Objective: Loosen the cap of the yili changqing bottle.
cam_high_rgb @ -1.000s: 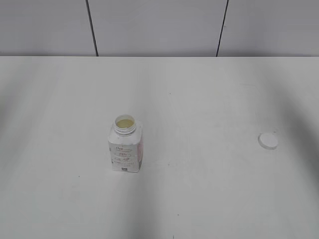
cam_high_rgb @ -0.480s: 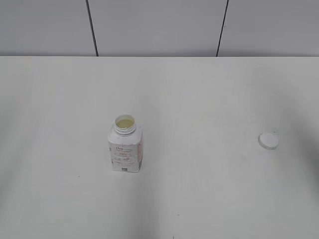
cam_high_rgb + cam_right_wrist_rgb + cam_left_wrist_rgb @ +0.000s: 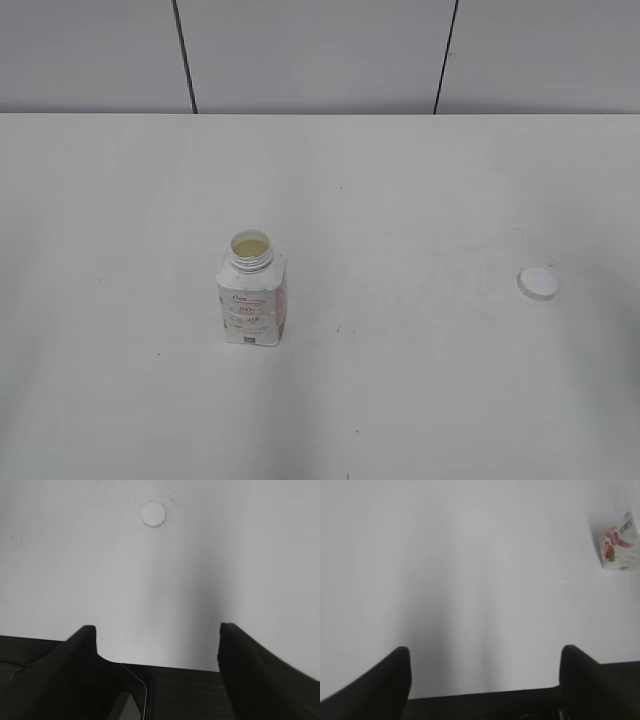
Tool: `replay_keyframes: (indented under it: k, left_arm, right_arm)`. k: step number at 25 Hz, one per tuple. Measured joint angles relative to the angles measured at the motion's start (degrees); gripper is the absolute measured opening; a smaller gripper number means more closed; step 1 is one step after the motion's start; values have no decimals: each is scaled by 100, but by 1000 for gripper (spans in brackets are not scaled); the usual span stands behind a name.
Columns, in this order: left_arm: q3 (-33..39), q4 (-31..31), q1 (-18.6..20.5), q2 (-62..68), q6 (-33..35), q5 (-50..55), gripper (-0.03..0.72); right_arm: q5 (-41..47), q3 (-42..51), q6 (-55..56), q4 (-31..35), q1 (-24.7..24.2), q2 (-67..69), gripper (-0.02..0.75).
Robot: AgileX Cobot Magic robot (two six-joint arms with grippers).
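The yili changqing bottle stands upright left of the table's middle, its wide neck open with pale liquid showing inside. Its lower corner shows at the right edge of the left wrist view. The white cap lies flat on the table far to the right, apart from the bottle; it also shows in the right wrist view. My left gripper is open and empty over bare table. My right gripper is open and empty, short of the cap. Neither gripper shows in the exterior view.
The white table runs back to a grey panelled wall. Soft shadows lie on the table at the left and right edges and along the front.
The bottle and the cap have not moved. The shadows on the table have shifted slightly.
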Motion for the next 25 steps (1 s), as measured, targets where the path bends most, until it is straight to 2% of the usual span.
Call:
replay_keyframes:
  k: [10, 18, 25]
  left_arm:
    - [545, -92, 0, -407, 0, -556, 552]
    - [552, -107, 0, -487, 0, -606, 550]
    - [552, -107, 0, -1316, 0, -611, 522]
  right_arm:
    - [-222, 1239, 0, -11, 0, -1083, 587]
    - [-274, 1727, 5, -11, 0, -1594, 587]
    - [-436, 2196, 5, -30, 0, -2102, 587]
